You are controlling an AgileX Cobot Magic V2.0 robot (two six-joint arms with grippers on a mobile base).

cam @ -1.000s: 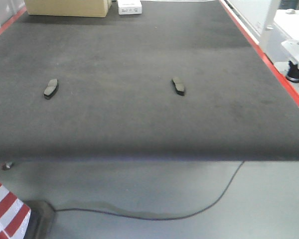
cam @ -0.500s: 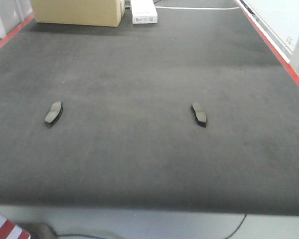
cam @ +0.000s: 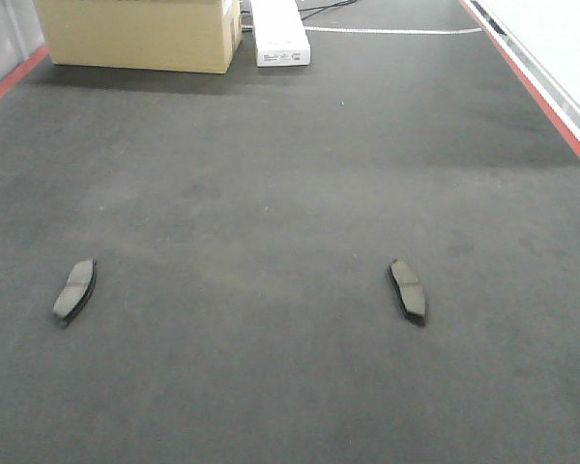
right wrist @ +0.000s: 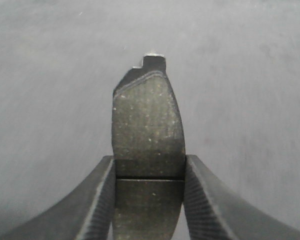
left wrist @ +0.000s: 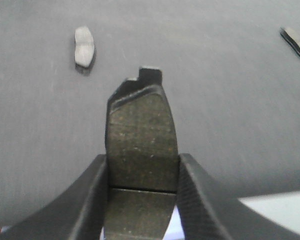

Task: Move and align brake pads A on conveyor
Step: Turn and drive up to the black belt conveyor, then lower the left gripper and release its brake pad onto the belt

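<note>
the cardboard box (cam: 140, 34) and each held pad's (left wrist: 140, 150) near end are cut off at frame edges.

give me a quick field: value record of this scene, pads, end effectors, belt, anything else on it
pads on belt: two, left pad and right pad, apart, both lying flat
left end effector: shut on a third pad
right end effector: shut on a fourth pad
conveyor: dark grey, red stripe along edges
far end: cardboard box, white device
</note>
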